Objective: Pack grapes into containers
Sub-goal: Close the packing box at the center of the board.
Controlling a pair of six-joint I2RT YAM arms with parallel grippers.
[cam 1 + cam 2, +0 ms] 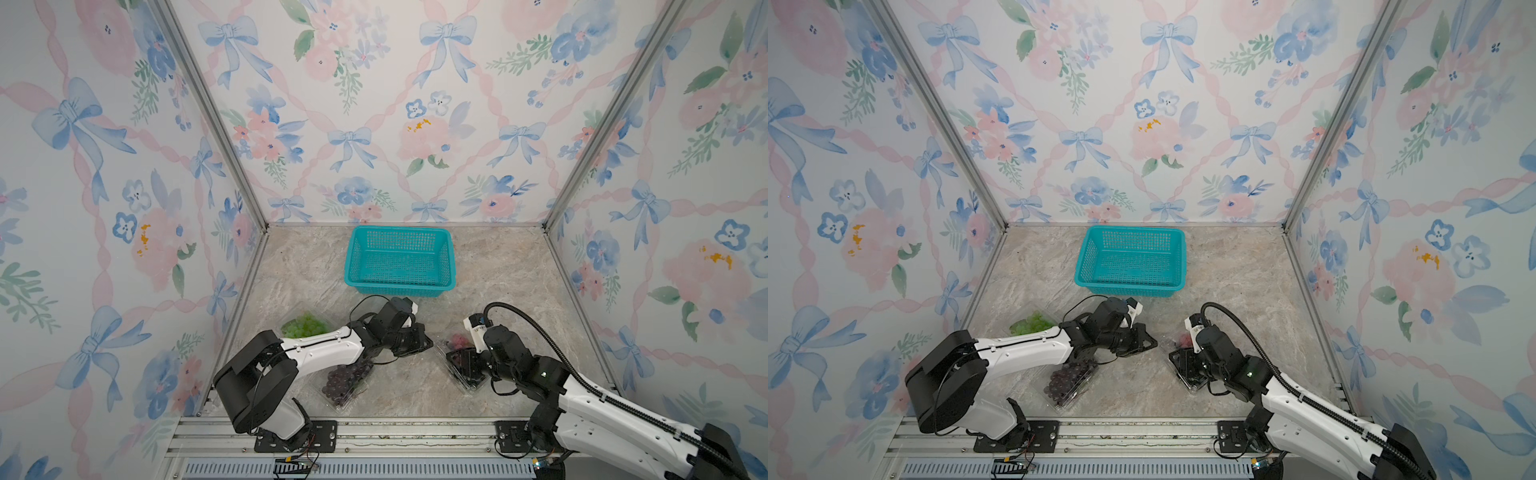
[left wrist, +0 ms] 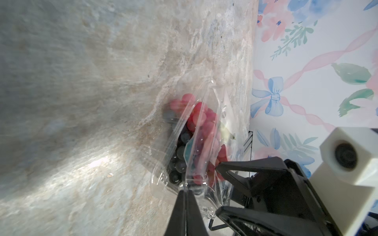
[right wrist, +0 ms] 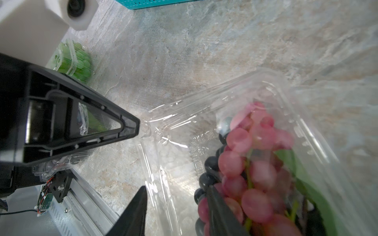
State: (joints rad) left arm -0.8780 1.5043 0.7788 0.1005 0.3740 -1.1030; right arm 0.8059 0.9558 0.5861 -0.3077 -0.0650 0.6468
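A clear container (image 3: pixel 204 98) on the stone floor holds red grapes (image 3: pixel 255 163) and blue-black grapes (image 3: pixel 210 163) with a green leaf. My left gripper (image 2: pixel 186 191) is shut on a corner of this container's plastic edge. My right gripper (image 3: pixel 176 190) is open. One finger is outside the container wall and the other is inside against the grapes. In both top views the two grippers (image 1: pixel 428 343) (image 1: pixel 455 359) meet over this container (image 1: pixel 469 384). Green grapes (image 1: pixel 303 325) fill a second container and dark purple grapes (image 1: pixel 345 380) a third, both partly hidden by the left arm.
An empty teal mesh basket (image 1: pixel 399 286) stands at the back middle of the floor. Wallpapered walls close in the left, right and back. A metal rail with the arm mounts runs along the front edge.
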